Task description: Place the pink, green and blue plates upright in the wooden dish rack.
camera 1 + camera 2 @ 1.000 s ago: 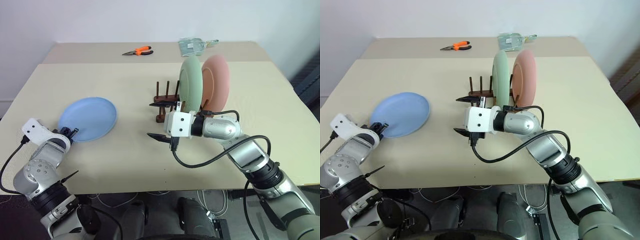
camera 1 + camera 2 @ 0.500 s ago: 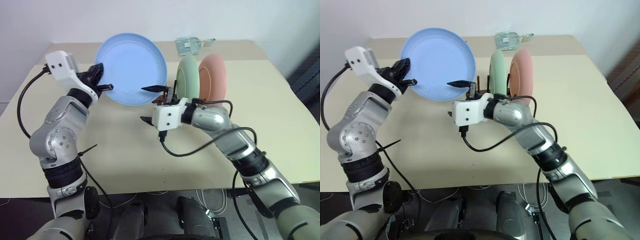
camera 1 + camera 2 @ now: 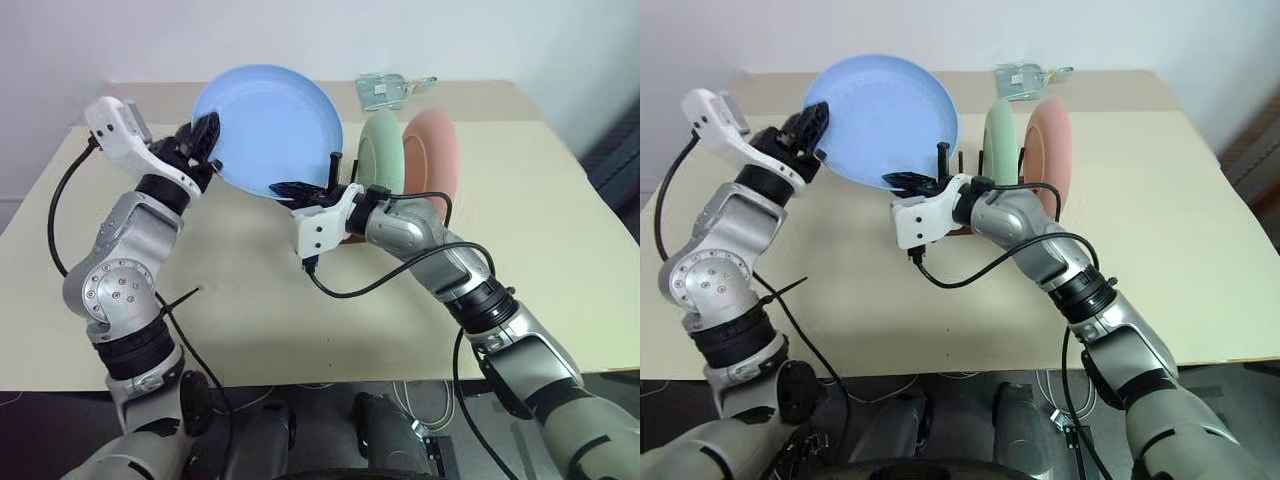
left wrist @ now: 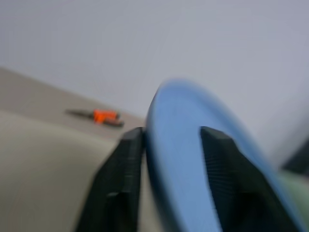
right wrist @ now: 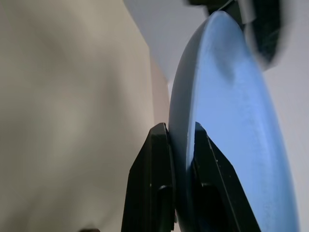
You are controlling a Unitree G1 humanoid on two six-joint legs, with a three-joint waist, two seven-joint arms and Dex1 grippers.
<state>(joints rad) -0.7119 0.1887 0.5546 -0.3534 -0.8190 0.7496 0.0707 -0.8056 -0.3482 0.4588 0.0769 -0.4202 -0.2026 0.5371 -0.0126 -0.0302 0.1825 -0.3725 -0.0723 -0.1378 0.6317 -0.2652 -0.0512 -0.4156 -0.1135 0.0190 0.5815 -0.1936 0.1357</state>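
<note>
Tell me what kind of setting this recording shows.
Probably a lab or workshop test bench, not a kitchen: a bare beige table against a plain wall, orange-handled pliers, and loose cables hanging below the table's front edge.

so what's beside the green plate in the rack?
The pink plate stands upright beside the green plate, to its right. The right arm hides the pink one's near, lower edge and most of the wooden dish rack.

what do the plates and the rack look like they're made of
Blue plate, green plate, pink plate: probably plastic or melamine, with flat pastel colour, matte and no glaze shine. Dish rack: dark brown wood with thin upright pegs, mostly hidden behind the right gripper.
</note>
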